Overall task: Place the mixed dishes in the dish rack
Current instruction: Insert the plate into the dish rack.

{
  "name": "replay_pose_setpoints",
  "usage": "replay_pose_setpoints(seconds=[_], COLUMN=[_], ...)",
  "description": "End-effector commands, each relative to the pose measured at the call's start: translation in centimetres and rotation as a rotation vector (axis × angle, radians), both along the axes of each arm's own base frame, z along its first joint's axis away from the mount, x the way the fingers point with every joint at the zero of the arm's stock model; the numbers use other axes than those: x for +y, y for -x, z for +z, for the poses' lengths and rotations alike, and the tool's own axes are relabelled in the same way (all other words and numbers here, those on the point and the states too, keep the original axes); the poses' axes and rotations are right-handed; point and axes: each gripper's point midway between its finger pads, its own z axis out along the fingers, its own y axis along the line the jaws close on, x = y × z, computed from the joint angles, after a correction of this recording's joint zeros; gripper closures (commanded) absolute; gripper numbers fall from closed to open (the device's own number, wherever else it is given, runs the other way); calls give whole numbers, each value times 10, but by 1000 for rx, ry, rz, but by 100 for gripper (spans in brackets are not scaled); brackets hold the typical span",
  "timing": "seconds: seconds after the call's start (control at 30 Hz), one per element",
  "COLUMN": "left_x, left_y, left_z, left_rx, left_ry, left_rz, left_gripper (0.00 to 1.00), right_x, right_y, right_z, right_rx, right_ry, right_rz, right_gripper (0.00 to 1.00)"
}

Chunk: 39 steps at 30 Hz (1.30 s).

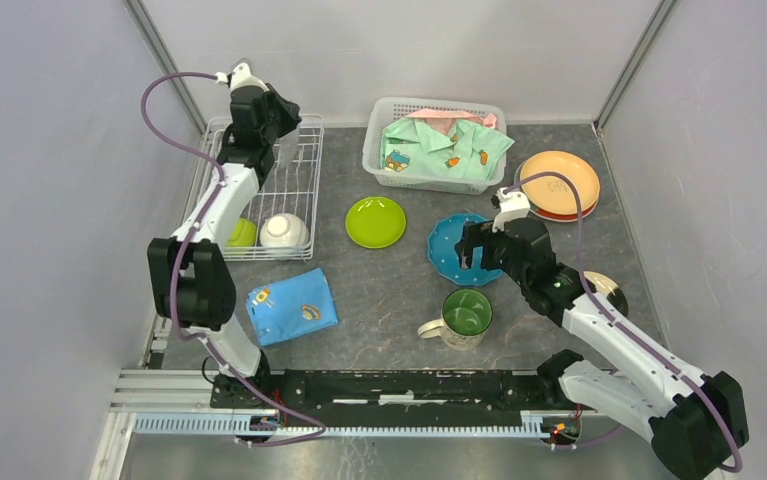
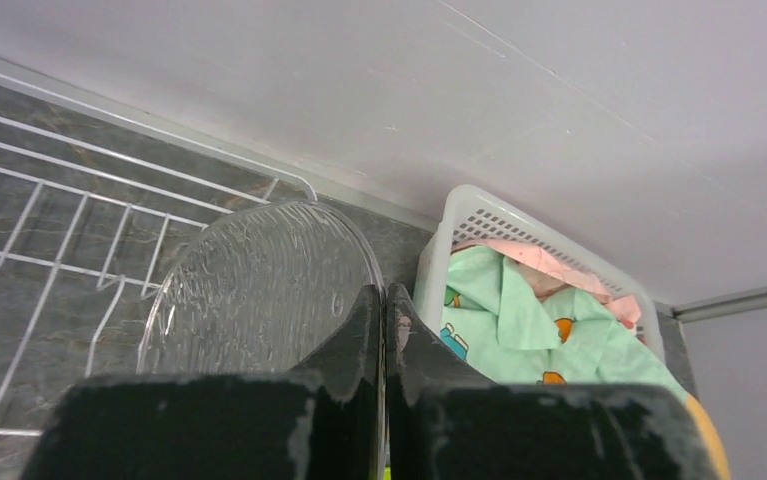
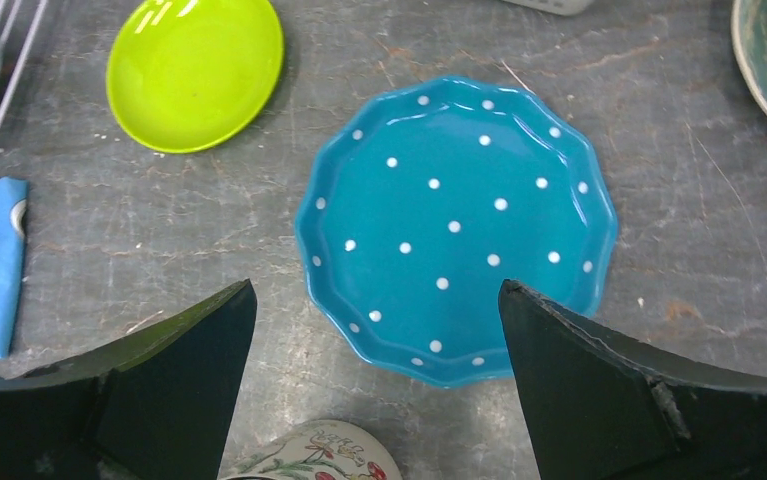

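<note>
Right gripper (image 3: 374,290) has its jaws spread wide and hangs directly over the blue dotted scalloped plate (image 3: 456,228). In the wrist view the plate lies flat on the table (image 1: 389,290) between the 2 fingers (image 3: 169,385); neither visibly touches it, nothing held. In the top view the plate sits mid-table, its right part hidden under the gripper. Lime-green plate (image 1: 376,221) lies flat just left of the blue one, not touching it. Green-lined mug (image 1: 464,317) stands upright just in front of the blue plate, close beside the right arm, handle pointing left. Orange and red plates (image 1: 557,183) are stacked at the far right, behind the right gripper and apart from it. Cream plate (image 1: 607,288) is mostly hidden under the right arm. Left gripper (image 2: 383,295) has its fingers pressed together, up at the far end of the dish rack (image 1: 299,170). A clear plate (image 2: 259,290) is held on edge between the fingertips. The near end of the rack holds 1 white bowl (image 1: 284,230) and 1 green piece (image 1: 242,233) beside it. White latticed basket (image 1: 424,180) with green clothing sits behind the lime-green plate. Folded blue cloth (image 1: 292,305) lies in front of the rack.
</note>
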Motion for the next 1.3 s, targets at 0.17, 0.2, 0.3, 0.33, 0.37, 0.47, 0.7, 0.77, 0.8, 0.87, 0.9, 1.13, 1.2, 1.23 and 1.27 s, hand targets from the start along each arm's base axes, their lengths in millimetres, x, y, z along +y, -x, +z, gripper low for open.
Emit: replay_pose_setpoints(seconds=[0.17, 0.2, 0.3, 0.33, 0.37, 0.47, 0.7, 0.77, 0.8, 0.87, 0.9, 1.13, 1.2, 1.23, 1.27], left_x=[-19, -25, -21, -20, -20, -17, -15, -14, -14, -15, -17, -20, -16, -14, -13], left_y=[-21, -22, -27, -28, -29, -29, -29, -30, -29, -25, -23, -12, -13, -13, -13], left_z=[3, -1, -26, -32, -35, -44, -34, -21, -14, 1, 7, 12, 2, -3, -10], left_rx=[-82, -71, -1, 17, 22, 31, 15, 4, -4, -26, -37, -38, -23, -14, -4], left_ry=[251, 260, 283, 290, 293, 285, 295, 284, 284, 299, 307, 345, 340, 341, 346], left_rz=[-306, -356, -413, -419, -429, -435, -439, -434, -435, -443, -449, -446, -419, -404, -390], left_gripper=[98, 98, 98, 98, 98, 98, 98, 98, 98, 98, 98, 98, 98, 98, 98], right_x=[-4, -4, -7, -8, -8, -5, -5, -6, -5, -6, -6, -3, -3, -3, -3], right_y=[-13, -14, -16, -17, -18, -19, -19, -19, -19, -19, -19, -19, -18, -18, -18], right_z=[20, 20, 19, 19, 20, 22, 23, 23, 25, 25, 26, 23, 22, 22, 23], right_rx=[-7, -10, -12, -12, -15, -16, -19, -23, -28, -30, -33, -29, -23, -24, -27], right_ry=[-39, -41, -36, -34, -36, -30, -12, -6, -7, -5, -6, -13, -13, -14, -15], right_rz=[-96, -101, -124, -127, -129, -114, -98, -96, -94, -96, -95, -84, -84, -84, -83], right_gripper=[2, 2, 2, 2, 2, 2, 2, 2, 2, 2, 2, 2, 2, 2, 2])
